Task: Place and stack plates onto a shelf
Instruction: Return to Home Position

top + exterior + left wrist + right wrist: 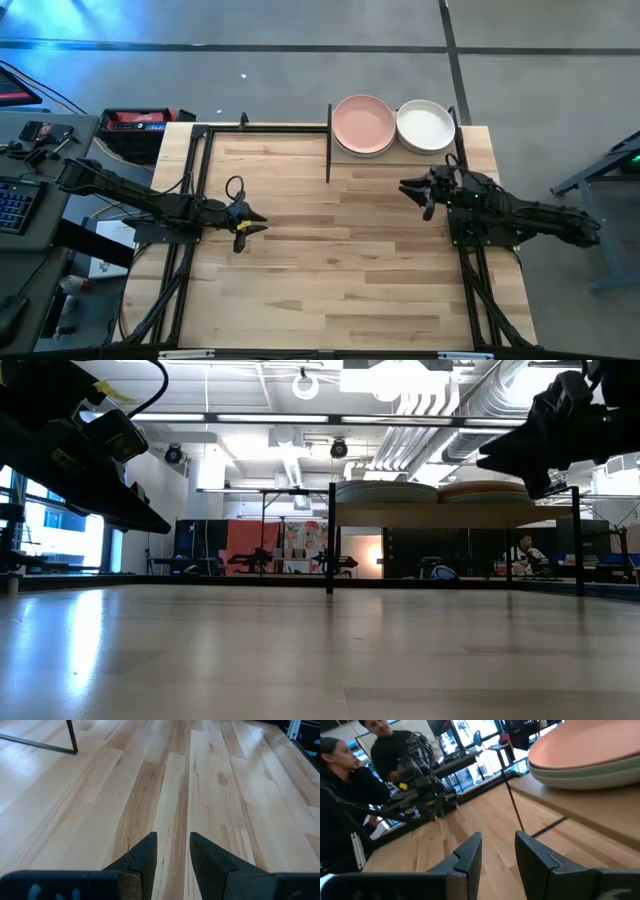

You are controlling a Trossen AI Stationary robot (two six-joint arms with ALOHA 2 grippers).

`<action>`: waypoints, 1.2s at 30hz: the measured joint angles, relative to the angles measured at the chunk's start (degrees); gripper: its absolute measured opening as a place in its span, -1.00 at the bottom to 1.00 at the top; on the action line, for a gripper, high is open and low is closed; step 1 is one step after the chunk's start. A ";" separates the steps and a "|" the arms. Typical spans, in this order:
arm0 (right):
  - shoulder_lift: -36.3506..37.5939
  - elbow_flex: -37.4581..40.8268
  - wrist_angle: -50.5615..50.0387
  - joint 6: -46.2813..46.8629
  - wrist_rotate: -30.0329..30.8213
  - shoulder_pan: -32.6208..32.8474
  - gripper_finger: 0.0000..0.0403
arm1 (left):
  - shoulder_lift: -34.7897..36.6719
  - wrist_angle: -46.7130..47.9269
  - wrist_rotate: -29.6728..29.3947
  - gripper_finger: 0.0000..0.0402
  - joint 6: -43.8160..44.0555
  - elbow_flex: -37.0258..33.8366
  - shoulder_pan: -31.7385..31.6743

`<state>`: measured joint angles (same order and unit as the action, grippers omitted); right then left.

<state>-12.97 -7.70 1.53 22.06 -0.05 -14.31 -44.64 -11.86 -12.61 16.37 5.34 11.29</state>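
The shelf, a pale-wood board on thin black posts, stands at the table's far edge. Two stacks of plates rest on it: one topped by a salmon pink plate, one by a white plate. In the right wrist view the pink plate lies on a pale grey-green one. My right gripper hangs open and level just in front of the shelf, holding nothing. My left gripper hovers open over the bare tabletop at the left, tipped slightly down, with nothing between its fingers.
Black frame rails run along the table's left and right sides. The shelf's black post stands near the table's middle. A side desk with a keyboard and tools is at the left. Two people are beyond the table.
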 joint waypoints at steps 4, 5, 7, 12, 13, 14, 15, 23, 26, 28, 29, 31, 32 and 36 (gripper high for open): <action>0.00 1.11 0.05 -0.01 -0.18 0.00 -0.50 | -0.01 0.00 0.00 -0.47 -0.01 0.00 0.02; -0.03 1.18 -0.39 -0.07 -0.27 0.00 -0.50 | -0.02 0.00 -0.01 -0.47 -0.04 0.01 0.02; -0.09 1.18 -1.09 -0.53 -0.44 0.00 -0.50 | -0.02 0.10 -0.02 -0.47 -1.03 0.01 0.02; -0.09 1.18 -3.21 -2.23 -0.48 0.00 -0.50 | -0.02 0.32 -0.02 -0.47 -7.82 0.01 0.02; -0.09 1.18 -3.76 -2.56 -0.50 0.00 -0.50 | -0.02 0.33 -0.02 -0.47 -9.04 0.01 0.02; -0.09 1.18 -4.29 -2.62 -0.55 0.00 -0.50 | -0.02 0.32 0.00 -0.47 -9.60 0.01 0.02; -0.09 1.18 -4.81 -2.62 -0.55 0.00 -0.50 | -0.02 0.32 -0.02 -0.47 -9.91 0.01 0.02; -0.09 1.18 -9.96 -3.10 -0.62 0.00 -0.50 | -0.02 0.31 -0.01 -0.47 -10.05 0.01 0.02; -0.11 1.18 -10.23 -2.73 -0.15 0.00 -0.50 | -0.02 0.30 -0.01 -0.47 -10.05 0.01 0.02; -0.11 1.18 -10.16 -1.80 -0.02 0.00 -0.50 | -0.02 0.28 -0.01 -0.47 -10.06 0.01 0.02; -0.11 1.18 -10.18 -1.08 -0.04 0.00 -0.50 | -0.02 0.28 0.01 -0.47 -10.08 0.01 0.02; -0.11 1.18 -10.46 1.80 0.00 0.00 -0.50 | -0.02 0.28 -0.01 -0.47 -10.04 0.01 0.02; -0.11 1.18 -10.70 3.52 -0.02 0.00 -0.50 | -0.02 0.27 -0.01 -0.47 -10.06 0.01 0.02; -0.11 1.18 -10.97 7.76 -0.01 0.00 -0.50 | -0.02 0.26 0.00 -0.47 -10.07 0.01 0.02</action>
<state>-13.08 -6.52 -9.43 29.82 -0.07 -14.31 -44.66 -11.60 -12.61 6.30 5.34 11.31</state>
